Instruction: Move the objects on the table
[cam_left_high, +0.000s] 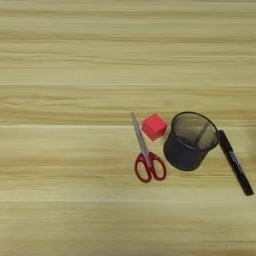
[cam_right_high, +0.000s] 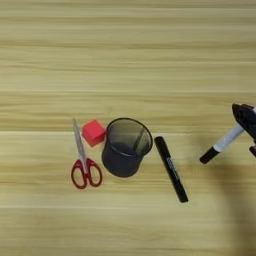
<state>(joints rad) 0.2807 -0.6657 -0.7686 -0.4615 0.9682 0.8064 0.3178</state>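
In the left eye view, a light yellowish wooden table (cam_left_high: 75, 60) with horizontal grain streaks filled the whole picture. Right of centre stood a black wire-mesh pen cup (cam_left_high: 190, 141), upright, its open mouth seen from above, with what looked like a thin rod leaning inside it. Just left of the cup sat a small red cube (cam_left_high: 154, 126), close to the cup but not clearly touching it. Left of the cube lay a pair of red-handled scissors (cam_left_high: 145, 152), blades closed and pointing away from the robot, handles nearest it. Just right of the cup lay a black marker (cam_left_high: 234, 162), flat on the wood and slanting down toward the right edge; it carried a pale printed label along its barrel (too small to be read). No arm showed in this view.

In the right eye view, the same group sat further left, and the right gripper (cam_right_high: 246, 120) appeared at the right edge, well apart from the cup. Its black fingers (cam_right_high: 243, 114) were pinched on the upper end of a slim white marker (cam_right_high: 222, 144), which hung slanted with its dark cap down and to the left, over a soft shadow on the wood. The black marker's label stayed unreadable here too.
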